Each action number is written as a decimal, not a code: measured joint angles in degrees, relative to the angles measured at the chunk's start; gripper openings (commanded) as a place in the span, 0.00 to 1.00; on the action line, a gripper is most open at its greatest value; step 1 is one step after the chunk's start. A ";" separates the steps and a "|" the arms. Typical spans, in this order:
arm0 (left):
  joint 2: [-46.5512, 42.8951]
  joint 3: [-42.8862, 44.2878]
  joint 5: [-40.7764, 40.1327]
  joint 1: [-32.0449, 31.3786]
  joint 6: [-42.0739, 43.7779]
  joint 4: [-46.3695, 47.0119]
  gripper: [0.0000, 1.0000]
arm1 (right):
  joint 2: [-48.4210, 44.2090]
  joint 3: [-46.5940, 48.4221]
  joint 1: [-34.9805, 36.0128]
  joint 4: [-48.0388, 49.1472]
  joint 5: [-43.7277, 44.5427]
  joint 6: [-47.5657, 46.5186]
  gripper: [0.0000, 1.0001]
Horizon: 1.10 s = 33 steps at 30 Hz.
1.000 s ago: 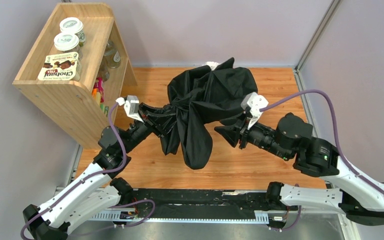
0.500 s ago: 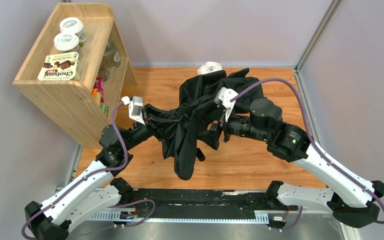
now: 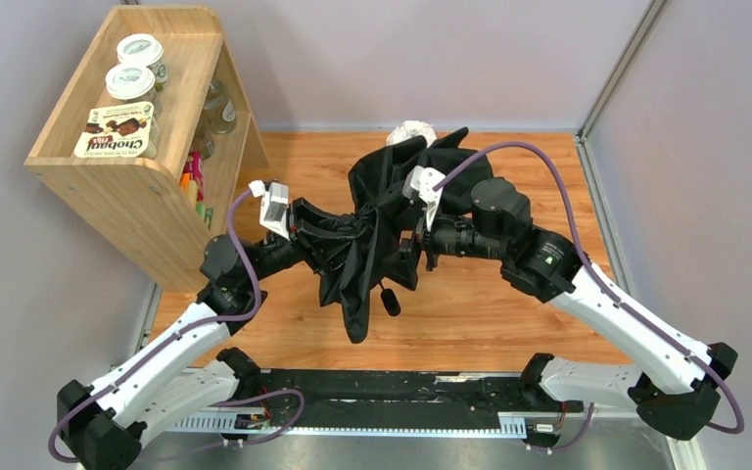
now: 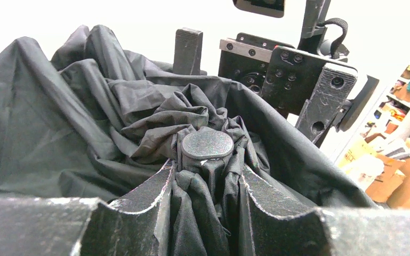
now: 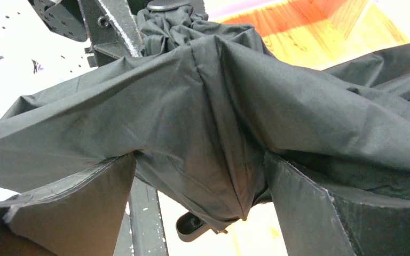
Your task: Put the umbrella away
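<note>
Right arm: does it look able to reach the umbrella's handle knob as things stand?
Probably not directly. The right gripper straddles a fold of the umbrella canopy, and the handle knob hangs beyond that fabric; it would likely have to back off and come in lower.
</note>
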 measured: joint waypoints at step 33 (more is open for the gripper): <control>6.05 0.09 -5.49 3.37 -4.52 16.22 0.00 | 12.09 -2.84 -6.14 31.17 -15.21 10.64 1.00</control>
